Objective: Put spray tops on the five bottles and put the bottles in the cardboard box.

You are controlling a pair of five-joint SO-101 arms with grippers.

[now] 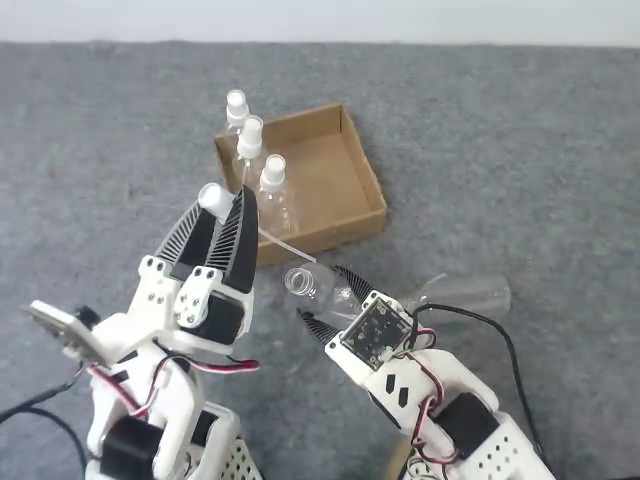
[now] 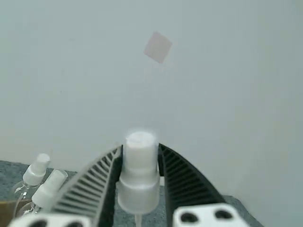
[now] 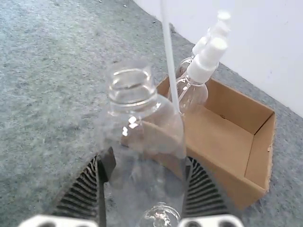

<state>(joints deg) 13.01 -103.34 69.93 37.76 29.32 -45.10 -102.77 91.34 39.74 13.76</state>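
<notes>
Grey counter (image 1: 520, 130), white wall (image 1: 400, 20); cardboard box (image 1: 335, 175) holds three capped bottles (image 1: 275, 195). Left gripper (image 1: 222, 205) clamps a spray top (image 1: 212, 196), right gripper (image 1: 320, 292) an open bottle (image 1: 300, 281).

The left arm (image 1: 165, 330) stands at the near left, its white wrist tilted up and forward. The left pincer (image 1: 222, 203) is raised, and both black ribbed fingers (image 2: 182, 179) clamp a spray top (image 2: 139, 170) between them. The right arm (image 1: 430, 395) sits beside it at the near right, angled inward toward its neighbour. The right pincer (image 1: 320, 293) is lower, its fingers (image 3: 90, 189) pressed against the sides of a clear uncapped bottle (image 3: 142, 132).
</notes>
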